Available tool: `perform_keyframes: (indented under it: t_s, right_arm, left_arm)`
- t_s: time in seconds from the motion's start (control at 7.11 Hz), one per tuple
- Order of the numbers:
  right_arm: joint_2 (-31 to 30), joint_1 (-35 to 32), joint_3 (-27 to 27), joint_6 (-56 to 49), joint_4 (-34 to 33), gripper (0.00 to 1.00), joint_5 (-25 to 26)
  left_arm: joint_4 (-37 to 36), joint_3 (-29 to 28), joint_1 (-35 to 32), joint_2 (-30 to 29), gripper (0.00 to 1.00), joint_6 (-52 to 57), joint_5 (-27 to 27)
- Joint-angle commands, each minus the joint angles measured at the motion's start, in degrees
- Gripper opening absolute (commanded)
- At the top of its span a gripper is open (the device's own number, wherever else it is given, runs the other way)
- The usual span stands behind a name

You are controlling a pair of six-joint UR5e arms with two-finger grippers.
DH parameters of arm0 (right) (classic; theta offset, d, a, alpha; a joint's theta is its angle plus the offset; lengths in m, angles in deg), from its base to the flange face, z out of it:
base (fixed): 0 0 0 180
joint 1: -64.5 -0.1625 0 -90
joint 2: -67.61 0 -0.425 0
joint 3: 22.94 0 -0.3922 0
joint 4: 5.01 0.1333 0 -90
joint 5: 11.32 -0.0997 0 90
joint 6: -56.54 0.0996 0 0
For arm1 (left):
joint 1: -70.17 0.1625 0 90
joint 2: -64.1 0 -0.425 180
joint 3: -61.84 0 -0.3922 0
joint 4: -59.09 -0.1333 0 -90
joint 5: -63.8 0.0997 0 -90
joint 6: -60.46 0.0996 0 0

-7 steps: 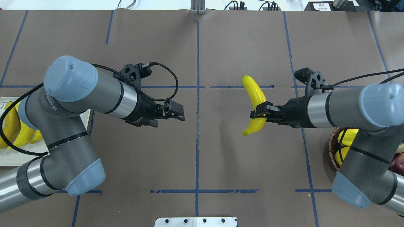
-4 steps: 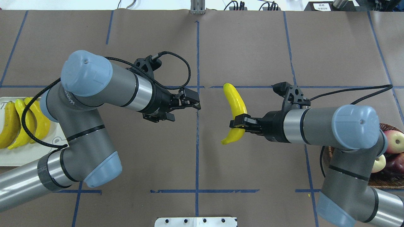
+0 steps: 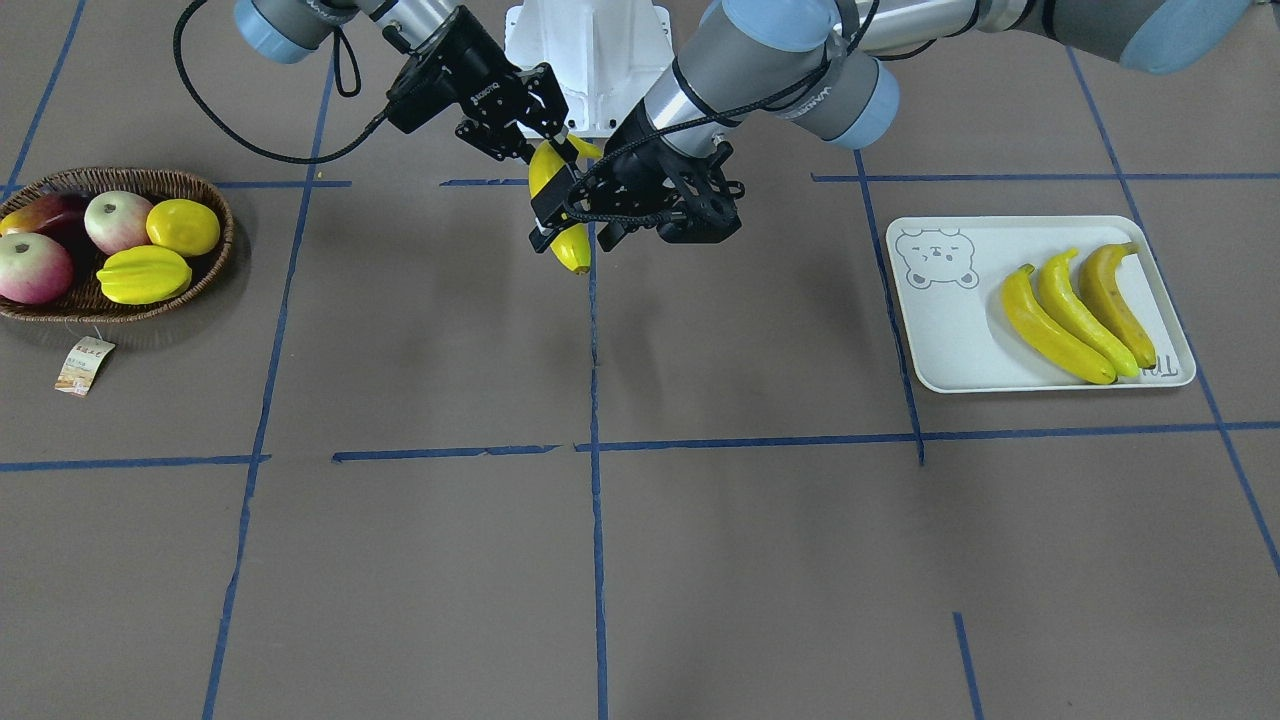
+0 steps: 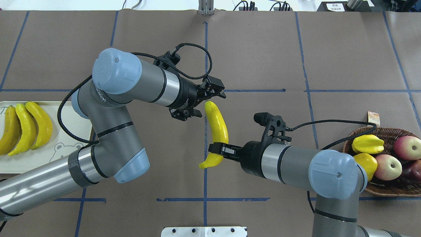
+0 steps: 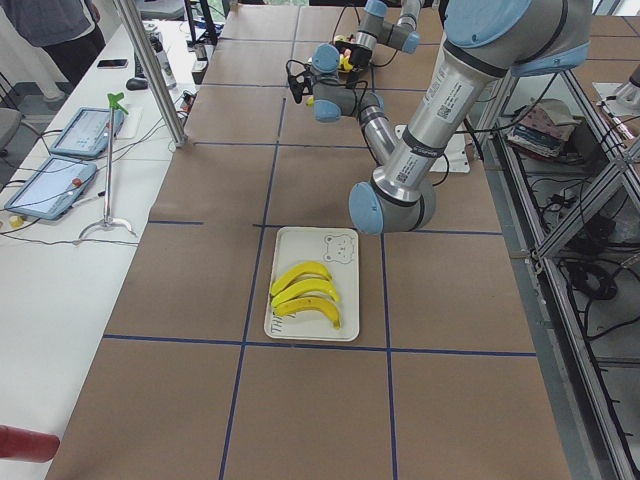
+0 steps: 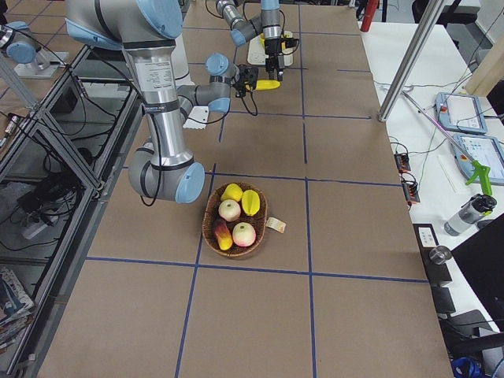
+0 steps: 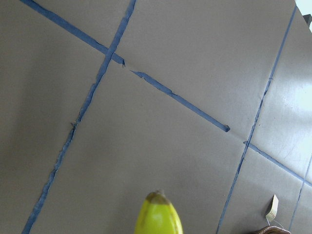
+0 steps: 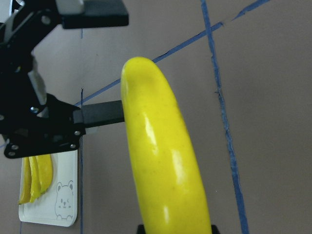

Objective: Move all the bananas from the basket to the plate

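Observation:
My right gripper (image 4: 218,150) is shut on a yellow banana (image 4: 217,126) near its lower end and holds it above the table's middle line. My left gripper (image 4: 210,104) is open, and its fingers (image 8: 100,112) straddle the banana's upper tip without closing on it. That tip shows in the left wrist view (image 7: 157,217). Three more bananas (image 4: 26,126), one darker, lie side by side on the white bear-face plate (image 4: 67,144) at the far left. The wicker basket (image 4: 391,191) at the far right holds no banana that I can see.
The basket holds a yellow starfruit (image 4: 367,144), a round yellow fruit (image 4: 365,163) and red apples (image 4: 407,147). Its paper tag (image 4: 373,117) lies on the table behind it. Blue tape lines cross the brown table cover. The robot base plate (image 4: 204,231) sits at the near edge.
My right arm carried the banana leftward to the table's middle. My left arm swung right to meet it, and the banana's tip now lies between the open left fingers.

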Motion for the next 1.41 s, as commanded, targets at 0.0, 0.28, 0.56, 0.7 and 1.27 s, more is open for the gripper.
perform_keyframes:
  t_s: [0.0, 0.28, 0.56, 0.7, 1.27]
  right_arm:
    - [0.33, 0.71, -0.03, 0.04, 0.0, 0.06, 0.96]
    - [0.5, 0.71, -0.03, 0.04, 0.0, 0.06, 1.05]
    - [1.12, 0.71, -0.12, 0.04, -0.09, 0.06, 1.05]
    - [1.03, 0.71, -0.12, 0.04, -0.09, 0.06, 1.05]
    - [0.94, 0.62, -0.38, -0.05, -0.26, 0.06, 1.14]
  left_arm:
    - [0.09, -1.07, 0.19, -0.23, 0.98, -0.02, -0.03]
    - [0.09, -1.25, 0.62, -0.14, 0.85, -0.02, 0.05]
    - [0.09, -1.25, 1.15, -0.14, 0.77, 0.06, 0.05]
    - [0.09, -1.25, 1.24, -0.14, 0.74, 0.07, 0.05]
    - [0.26, -1.07, 1.24, 0.3, 0.55, 0.24, -0.04]
